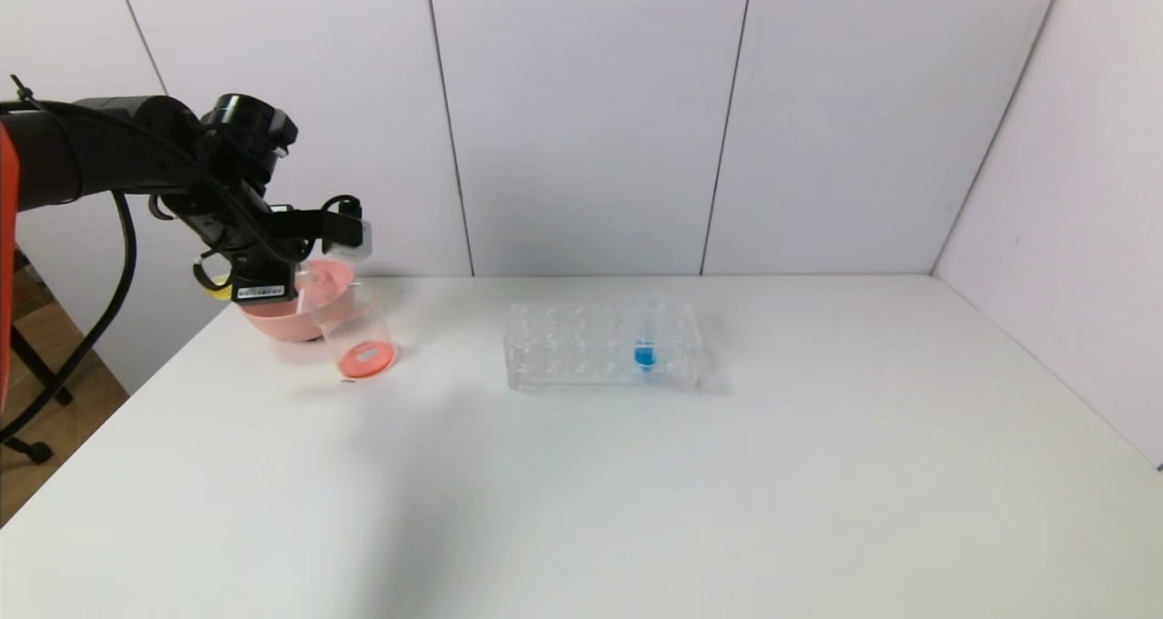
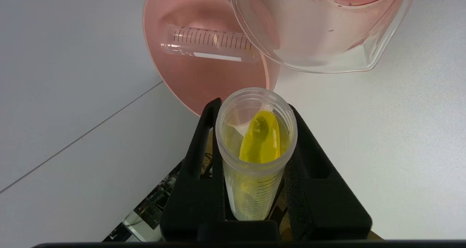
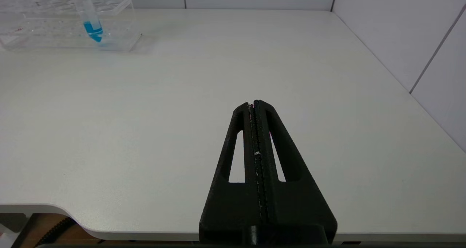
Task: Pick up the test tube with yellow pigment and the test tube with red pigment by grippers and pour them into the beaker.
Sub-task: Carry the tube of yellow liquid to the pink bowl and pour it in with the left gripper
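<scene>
My left fingers (image 2: 255,160) clamp the tilted clear yellow-liquid test tube (image 2: 256,153) beside the clear beaker (image 2: 320,40); next, tip its mouth over the lip.

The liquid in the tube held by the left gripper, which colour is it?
Yellow. The left wrist view shows the test tube best, clamped in the left gripper.

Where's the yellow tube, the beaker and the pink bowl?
Yellow tube (image 2: 260,142): left wrist view, on the yellow liquid inside.
Beaker (image 2: 320,40): left wrist view, on its clear wall.
Pink bowl (image 2: 204,77): left wrist view, on its inner side.
</scene>
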Robot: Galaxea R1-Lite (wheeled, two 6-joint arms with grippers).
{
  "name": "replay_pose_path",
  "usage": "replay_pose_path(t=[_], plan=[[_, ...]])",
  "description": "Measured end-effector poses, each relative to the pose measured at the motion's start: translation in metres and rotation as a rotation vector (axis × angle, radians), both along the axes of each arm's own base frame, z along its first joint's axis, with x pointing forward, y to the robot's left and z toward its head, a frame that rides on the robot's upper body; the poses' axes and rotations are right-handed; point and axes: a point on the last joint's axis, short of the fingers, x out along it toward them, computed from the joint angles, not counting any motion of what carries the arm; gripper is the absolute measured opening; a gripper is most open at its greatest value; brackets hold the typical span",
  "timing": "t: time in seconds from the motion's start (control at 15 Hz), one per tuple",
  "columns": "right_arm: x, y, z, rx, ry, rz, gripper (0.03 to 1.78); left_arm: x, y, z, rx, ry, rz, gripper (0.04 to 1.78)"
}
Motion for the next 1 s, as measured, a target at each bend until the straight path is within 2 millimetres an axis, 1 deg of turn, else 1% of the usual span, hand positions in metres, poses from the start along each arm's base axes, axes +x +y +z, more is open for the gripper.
replay_pose_path(t=[1.0], plan=[[0.0,0.0,0.0,0.0,0.0,0.0,0.11,0.0046,-0.0097,-0.0043,0.085,-0.008,0.042,0.48]])
